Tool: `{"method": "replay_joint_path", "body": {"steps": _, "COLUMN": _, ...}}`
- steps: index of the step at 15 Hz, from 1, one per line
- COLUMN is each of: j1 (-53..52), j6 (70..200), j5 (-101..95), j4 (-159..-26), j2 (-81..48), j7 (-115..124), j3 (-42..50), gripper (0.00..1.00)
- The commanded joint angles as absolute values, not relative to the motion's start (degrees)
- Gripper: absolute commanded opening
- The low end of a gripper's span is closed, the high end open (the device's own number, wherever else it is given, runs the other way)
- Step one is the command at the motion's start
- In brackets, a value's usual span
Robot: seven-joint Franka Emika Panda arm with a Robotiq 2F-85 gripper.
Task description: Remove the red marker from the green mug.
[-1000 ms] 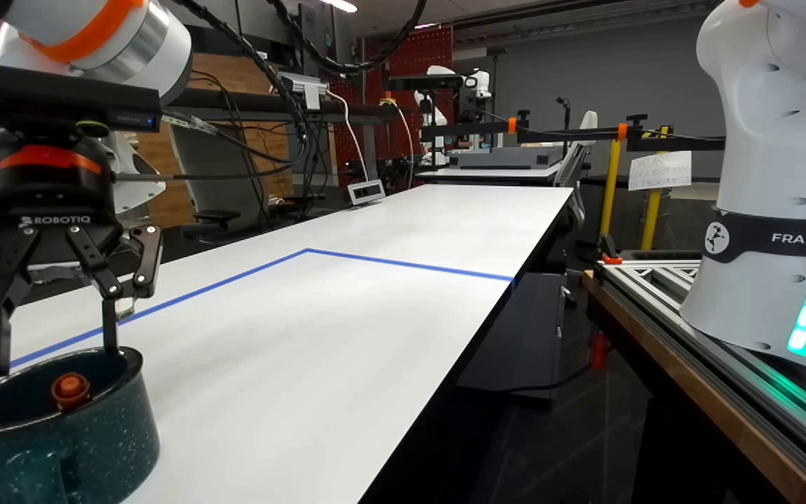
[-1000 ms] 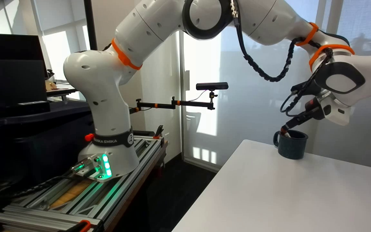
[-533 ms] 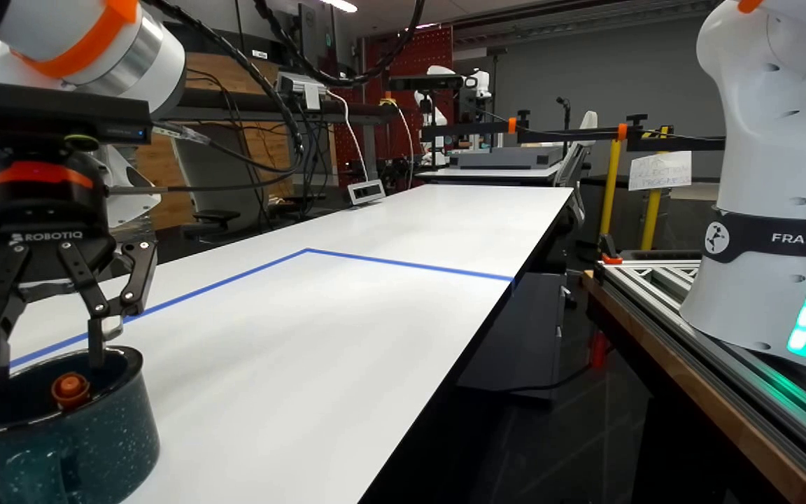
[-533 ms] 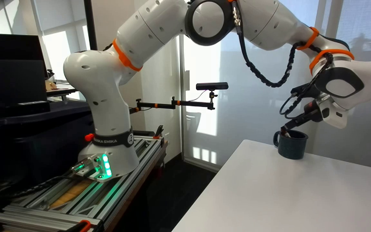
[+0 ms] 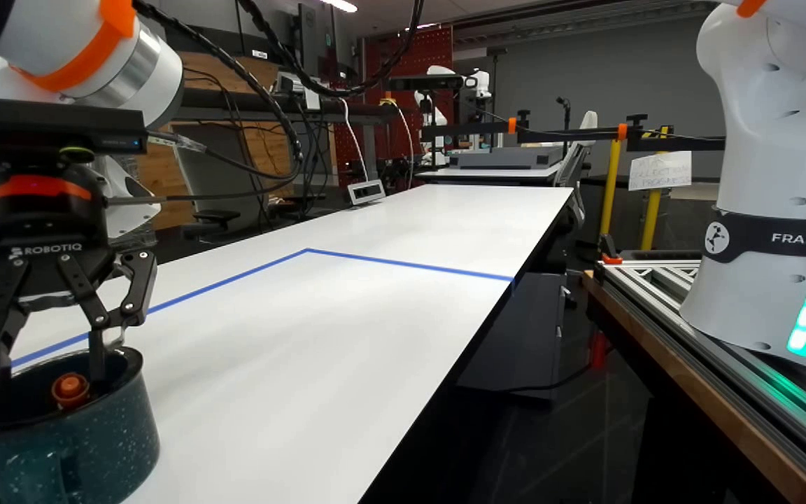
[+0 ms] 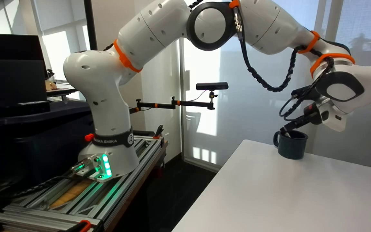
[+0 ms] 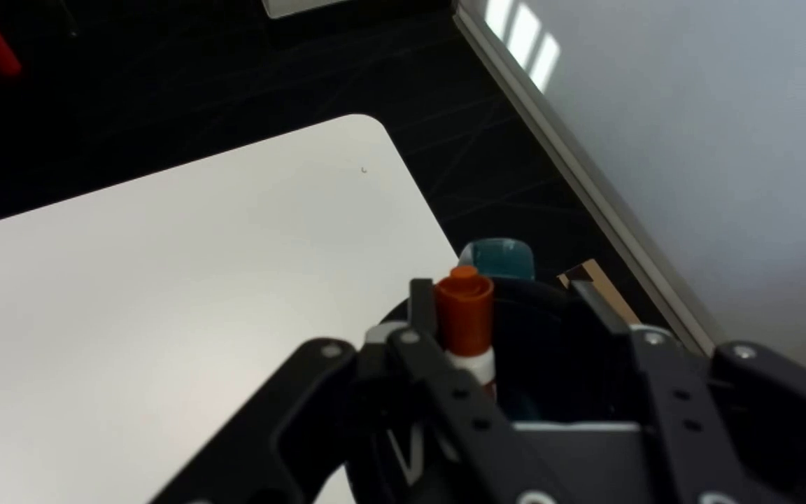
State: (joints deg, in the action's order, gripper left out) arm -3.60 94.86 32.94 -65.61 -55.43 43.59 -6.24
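Two fingers (image 5: 97,357) of the gripper (image 5: 46,387) stand at the mouth of the green mug (image 5: 112,434), jaws parted, one finger on each side of the red marker (image 7: 464,318). In the wrist view, you can see that the marker is just beside one finger and well apart from the other; you cannot determine whether the nearer finger touches it. The marker is in the mug, orange-red end up, leaning toward the handle (image 7: 499,260). In both exterior views, you see the mug upright on the white table (image 6: 279,190). A blue line (image 5: 406,264) runs across the tabletop.
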Motion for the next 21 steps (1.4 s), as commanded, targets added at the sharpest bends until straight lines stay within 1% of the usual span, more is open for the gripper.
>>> {"method": "replay_joint_path", "body": {"steps": 1, "j1": -3.7, "j6": 92.6, "j5": 33.5, "j4": -62.0, "j2": -57.4, "j7": 45.6, "j3": -6.6, "gripper": 0.37}}
{"method": "replay_joint_path", "body": {"steps": 2, "j1": -3.7, "j6": 92.4, "j5": 33.5, "j4": -61.7, "j2": -57.6, "j7": 45.7, "j3": -6.7, "gripper": 0.30}}
{"method": "replay_joint_path", "body": {"steps": 3, "j1": -3.7, "j6": 92.2, "j5": 33.5, "j4": -61.6, "j2": -57.7, "j7": 45.9, "j3": -6.7, "gripper": 0.26}}
{"method": "replay_joint_path", "body": {"steps": 4, "j1": -3.7, "j6": 92.2, "j5": 33.5, "j4": -61.3, "j2": -57.9, "j7": 45.9, "j3": -6.8, "gripper": 0.25}}
{"method": "replay_joint_path", "body": {"steps": 5, "j1": -3.7, "j6": 92.1, "j5": 33.5, "j4": -61.2, "j2": -58.0, "j7": 46.0, "j3": -6.9, "gripper": 0.17}}
{"method": "replay_joint_path", "body": {"steps": 8, "j1": -3.5, "j6": 91.7, "j5": 33.6, "j4": -61.0, "j2": -58.0, "j7": 46.3, "j3": -7.0, "gripper": 0.02}}
{"method": "replay_joint_path", "body": {"steps": 9, "j1": -3.4, "j6": 91.5, "j5": 33.8, "j4": -61.1, "j2": -57.9, "j7": 46.4, "j3": -7.1, "gripper": 0.05}}
{"method": "replay_joint_path", "body": {"steps": 18, "j1": -1.5, "j6": 84.8, "j5": 37.9, "j4": -65.1, "j2": -50.9, "j7": 49.7, "j3": -7.4, "gripper": 0.05}}
{"method": "replay_joint_path", "body": {"steps": 21, "j1": -1.0, "j6": 85.6, "j5": 39.0, "j4": -67.4, "j2": -47.5, "j7": 50.2, "j3": -6.4, "gripper": 0.05}}
